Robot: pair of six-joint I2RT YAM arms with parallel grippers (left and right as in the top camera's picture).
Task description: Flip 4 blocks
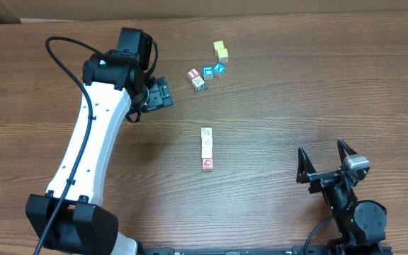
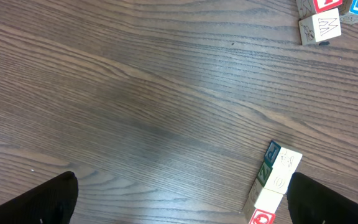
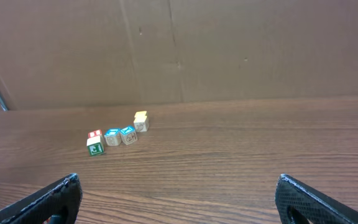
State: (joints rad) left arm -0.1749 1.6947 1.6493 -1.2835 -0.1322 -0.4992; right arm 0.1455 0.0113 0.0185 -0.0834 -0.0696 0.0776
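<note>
A short row of several pale-wood letter blocks (image 1: 206, 148) lies end to end in the middle of the table, the nearest one red-faced. In the left wrist view the same row (image 2: 277, 182) lies just inside the right finger (image 2: 331, 202). My left gripper (image 1: 166, 93) hangs open up and to the left of the row, nothing between its fingers (image 2: 182, 208). My right gripper (image 1: 321, 149) stands open near the front right, far from the row, and is empty (image 3: 179, 199). The row is out of the right wrist view.
A loose cluster sits at the back: a red-topped cube (image 1: 193, 74), a pale cube (image 1: 199, 83), two blue-faced cubes (image 1: 213, 70) and two yellow cubes (image 1: 220, 49). The right wrist view shows that cluster (image 3: 118, 135) before a brown cardboard wall (image 3: 229, 50).
</note>
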